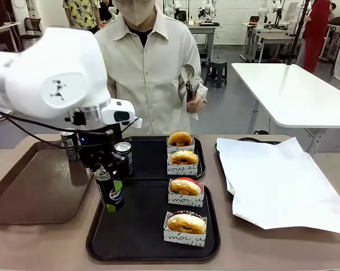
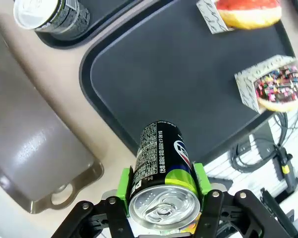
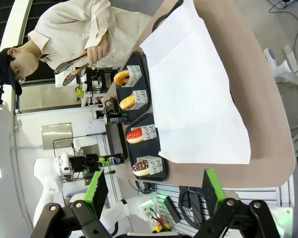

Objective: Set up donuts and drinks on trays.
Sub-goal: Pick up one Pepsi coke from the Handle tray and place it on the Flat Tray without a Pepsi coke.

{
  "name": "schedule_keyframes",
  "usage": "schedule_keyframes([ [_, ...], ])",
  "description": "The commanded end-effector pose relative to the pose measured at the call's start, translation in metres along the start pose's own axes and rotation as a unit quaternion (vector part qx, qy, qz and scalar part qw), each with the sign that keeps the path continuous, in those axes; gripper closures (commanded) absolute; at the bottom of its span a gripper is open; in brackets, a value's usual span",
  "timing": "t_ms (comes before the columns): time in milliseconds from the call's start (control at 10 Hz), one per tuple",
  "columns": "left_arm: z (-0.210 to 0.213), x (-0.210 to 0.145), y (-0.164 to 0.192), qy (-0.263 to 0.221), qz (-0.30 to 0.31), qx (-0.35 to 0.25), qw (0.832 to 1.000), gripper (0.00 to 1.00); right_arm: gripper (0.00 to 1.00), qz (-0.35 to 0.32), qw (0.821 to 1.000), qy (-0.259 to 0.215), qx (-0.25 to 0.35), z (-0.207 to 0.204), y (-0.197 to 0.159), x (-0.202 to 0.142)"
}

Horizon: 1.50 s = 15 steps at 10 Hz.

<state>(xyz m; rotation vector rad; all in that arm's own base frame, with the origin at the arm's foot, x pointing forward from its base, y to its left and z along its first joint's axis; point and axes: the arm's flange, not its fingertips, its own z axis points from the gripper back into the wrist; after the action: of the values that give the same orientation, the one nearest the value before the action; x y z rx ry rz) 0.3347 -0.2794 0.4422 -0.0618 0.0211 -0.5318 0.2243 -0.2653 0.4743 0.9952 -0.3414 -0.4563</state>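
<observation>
My left gripper (image 1: 108,182) is shut on a dark soda can (image 1: 109,193), which it holds slightly tilted at the left rim of the near black tray (image 1: 142,237). In the left wrist view the green pads (image 2: 123,182) clamp that can (image 2: 161,163) just under its silver top. A second can (image 1: 124,156) stands on the far black tray (image 1: 150,164). Each tray carries two sleeved donuts: a plain one and a yellow-glazed one far, a red-glazed one (image 1: 185,186) and a sprinkled chocolate one (image 1: 186,222) near. My right gripper (image 3: 156,193) is open and off the table's side.
A long brown tray (image 1: 34,186) lies at the left with a third can (image 1: 70,145) on it. A white paper sheet (image 1: 277,180) covers the right of the table. The person across holds metal tongs (image 1: 188,78) above the far edge.
</observation>
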Motion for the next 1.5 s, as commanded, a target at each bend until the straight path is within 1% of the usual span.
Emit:
schedule_keyframes([
  [0,-0.018,0.005,-0.004,-0.010,0.013,0.023,1.000,0.41,0.00,0.005,1.000,-0.001,0.008,-0.001,-0.001,0.001],
  [400,-0.050,0.003,-0.013,-0.009,-0.002,0.044,0.999,0.41,0.00,0.005,1.000,-0.001,0.008,-0.001,-0.001,0.001],
  [800,-0.057,0.006,-0.009,0.001,-0.004,0.047,0.999,0.41,0.00,0.005,1.000,-0.001,0.008,-0.001,-0.001,0.001],
  [900,-0.058,0.006,-0.009,0.000,-0.005,0.044,0.999,0.11,0.00,0.005,1.000,-0.001,0.008,-0.001,-0.001,0.001],
  [1000,-0.054,0.006,-0.009,-0.004,-0.008,0.037,0.999,0.00,0.00,0.005,1.000,-0.001,0.008,-0.001,-0.001,0.001],
  [1100,-0.047,0.006,-0.006,-0.011,-0.008,0.034,0.999,0.00,0.00,0.005,1.000,-0.001,0.008,-0.001,-0.001,0.001],
  [1200,-0.038,0.005,-0.003,-0.022,-0.005,0.046,0.999,0.00,0.00,0.005,1.000,-0.001,0.008,-0.001,-0.001,0.001],
  [1300,-0.025,0.006,0.002,-0.033,0.001,0.041,0.999,0.10,0.00,0.005,1.000,-0.001,0.008,-0.001,-0.001,0.001],
  [1400,-0.011,0.006,0.005,-0.035,0.010,0.017,0.999,0.00,0.00,0.005,1.000,-0.001,0.008,-0.001,-0.001,0.001],
])
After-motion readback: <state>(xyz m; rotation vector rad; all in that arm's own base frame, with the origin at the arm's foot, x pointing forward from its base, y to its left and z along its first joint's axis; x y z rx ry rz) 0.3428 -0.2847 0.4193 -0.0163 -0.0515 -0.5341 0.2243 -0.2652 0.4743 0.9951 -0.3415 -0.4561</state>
